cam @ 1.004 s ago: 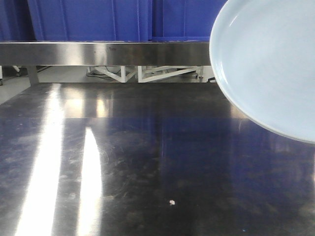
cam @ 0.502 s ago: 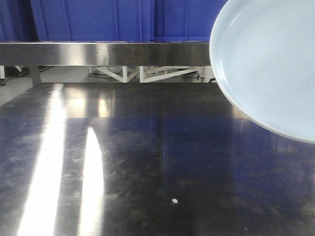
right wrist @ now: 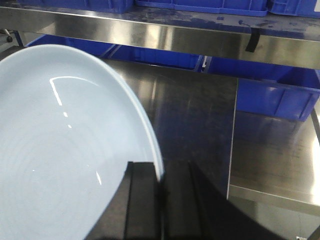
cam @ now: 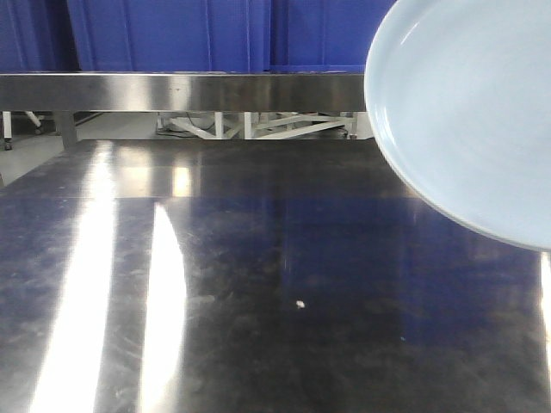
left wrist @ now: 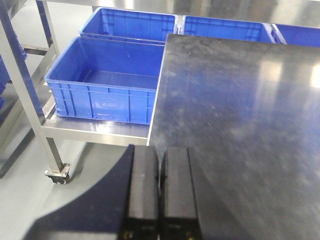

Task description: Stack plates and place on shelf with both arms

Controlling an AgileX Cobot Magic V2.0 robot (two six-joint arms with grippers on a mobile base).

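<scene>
Right fingers (right wrist: 142,200): clamped on the near rim of a plate (right wrist: 60,150). The rim edge sits in the slot between them. The whole disc runs left of the fingers and a bit ahead, tilted, hollow side to the wrist cam. It could be one plate or two nested; can't tell, only one face shows. A second separate plate shows in no view.

Left fingers (left wrist: 145,190): pressed together, nothing between them, hovering at the left edge of the worktop (left wrist: 240,125). No plate anywhere ahead of them, just bare steel to their right and blue bins (left wrist: 105,85) on a lower rack to their left front.

Front cam: the plate (cam: 473,112) hangs clear above the worktop (cam: 258,301), not touching it, at the right side of the shot.

Key relation: plate held one-sided. The grip is on the right rim and the mass hangs out left, toward the idle left arm. My read is that the left fingers must cross to the right to take the free rim for any two-arm carry.

Farther out: the steel shelf (right wrist: 175,37) lies ahead of and above the right fingers, across the worktop (right wrist: 190,110). Its front lip runs crosswise to the approach. Blue bins already stand on it, so free room looks tight; can't tell how much.
</scene>
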